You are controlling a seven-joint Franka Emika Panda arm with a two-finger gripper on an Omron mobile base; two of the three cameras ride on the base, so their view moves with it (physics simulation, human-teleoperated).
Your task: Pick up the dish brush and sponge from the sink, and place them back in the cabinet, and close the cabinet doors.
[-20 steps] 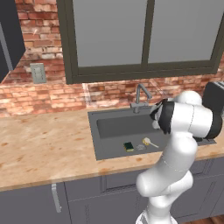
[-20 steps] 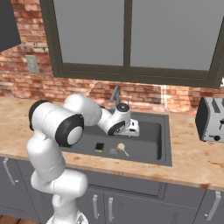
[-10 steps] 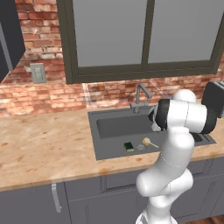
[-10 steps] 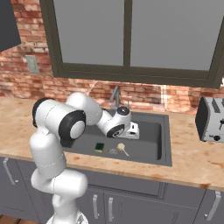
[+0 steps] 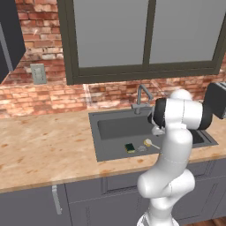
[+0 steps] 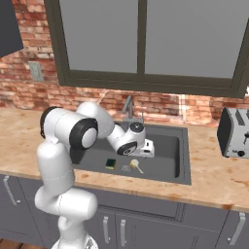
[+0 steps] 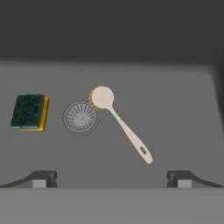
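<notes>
gripper [image 7: 111, 179]: fingers spread wide, empty, poised over basin for a pick | dish brush [image 7: 120, 120]: flat on sink [image 7: 175, 87] floor, head touching drain [image 7: 79, 117] | sponge [image 7: 29, 112]: left of the drain, apart | cabinet unreached

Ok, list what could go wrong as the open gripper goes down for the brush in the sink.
1. The brush has a thin handle lying slanted across the sink floor; the open gripper may close askew and flick it away.
2. The brush head sits right beside the drain, so a low finger could catch the grate.
3. The sponge lies just left of the drain; a sideways sweep might push it further off.
</notes>
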